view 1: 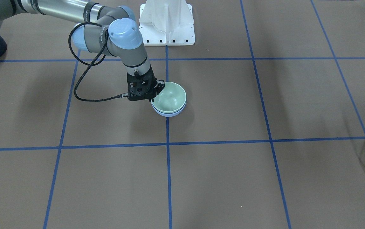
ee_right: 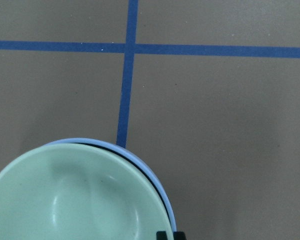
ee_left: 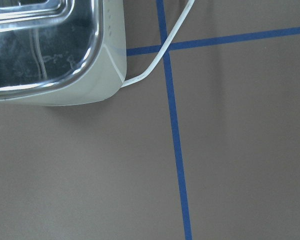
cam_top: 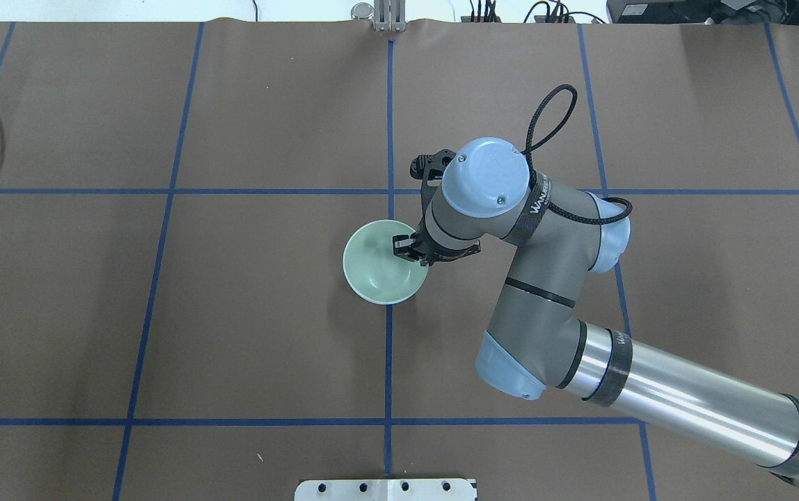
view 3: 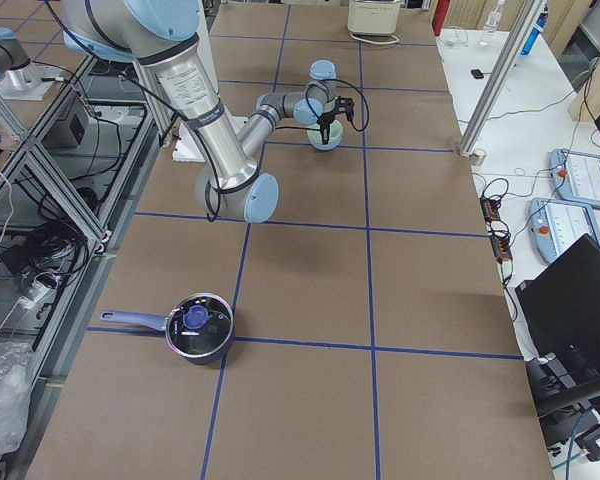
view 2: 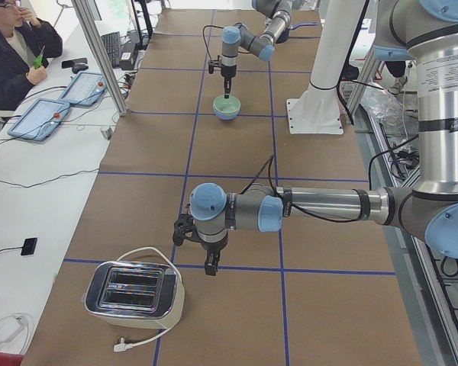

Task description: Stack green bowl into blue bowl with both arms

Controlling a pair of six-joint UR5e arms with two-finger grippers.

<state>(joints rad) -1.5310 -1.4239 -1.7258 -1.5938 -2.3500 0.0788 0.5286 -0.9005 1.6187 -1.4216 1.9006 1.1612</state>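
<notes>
The pale green bowl [view 1: 169, 97] sits nested inside the periwinkle-blue bowl [view 1: 169, 114] near the table's middle, slightly tilted in it. Only a blue rim shows under it. My right gripper [view 1: 157, 95] stands upright at the bowls' edge, with one finger inside the green bowl [cam_top: 378, 268] and one outside, closed on its rim. The right wrist view shows the green bowl [ee_right: 75, 200], the blue rim [ee_right: 157, 177] and the right gripper's [ee_right: 170, 235] fingertips astride the rim. My left gripper [view 2: 211, 267] hangs far from the bowls beside a toaster; I cannot tell whether it is open or shut.
A toaster [view 2: 133, 297] with a white cable [ee_left: 150, 70] stands at the table's left end. A lidded pot [view 3: 198, 328] stands at the right end. The white pedestal [view 1: 166, 22] is behind the bowls. Blue tape lines cross the brown table [view 1: 265, 178].
</notes>
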